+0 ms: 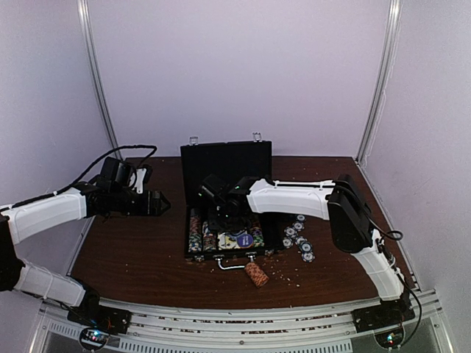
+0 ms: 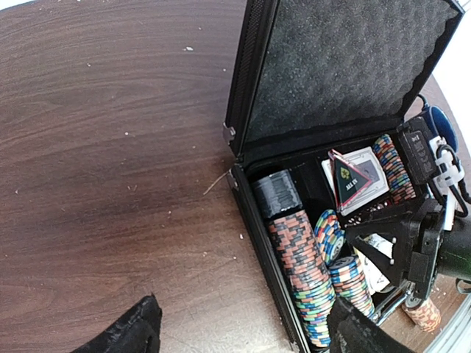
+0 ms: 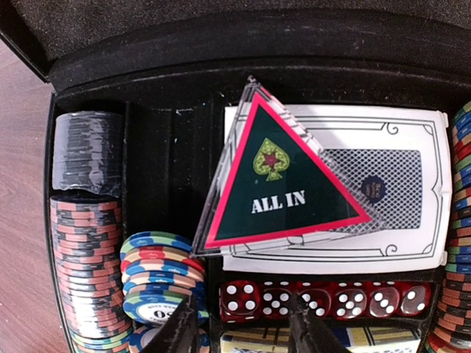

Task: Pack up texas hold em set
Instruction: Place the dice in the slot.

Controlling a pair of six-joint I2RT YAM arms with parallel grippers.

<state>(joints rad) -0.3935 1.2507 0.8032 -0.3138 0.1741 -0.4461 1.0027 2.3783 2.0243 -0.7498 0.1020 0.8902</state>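
Open at the centre of the top view, on the brown table [image 1: 132, 250]: a flat black briefcase [image 1: 227, 165], lid upright toward the back wall, silver handle [image 1: 234, 265] at the near edge.

Inside, per the right wrist view:
- At upper left, a black wrapped chip stack [image 3: 88, 151].
- Directly below it, a striped row of poker chips [image 3: 85, 257].
- Just beside that row, a shorter blue-and-green stack [image 3: 158, 276].
- In the middle compartment, a clear triangular "ALL IN" marker [image 3: 283, 184], leaning tilted across a card deck [image 3: 390, 191].
- In the narrow slot below the deck, a row of red dice [image 3: 324, 300].

Outside the case in the top view: loose chips [image 1: 298, 239] scattered on the table just to its right, and a chip roll [image 1: 257, 274] lying on its side in front of the handle.

Down inside the case, the right end effector [image 3: 243, 331], fingers parted to a middling gap just above the dice, gripping nothing. Over the table to the left of the case in the top view, the left end effector [image 1: 154, 202], spread wide and empty, its dark fingertips at the bottom of the left wrist view.

At the right edge of that same view, just beside the case, dark blue loose chips, only partly seen.
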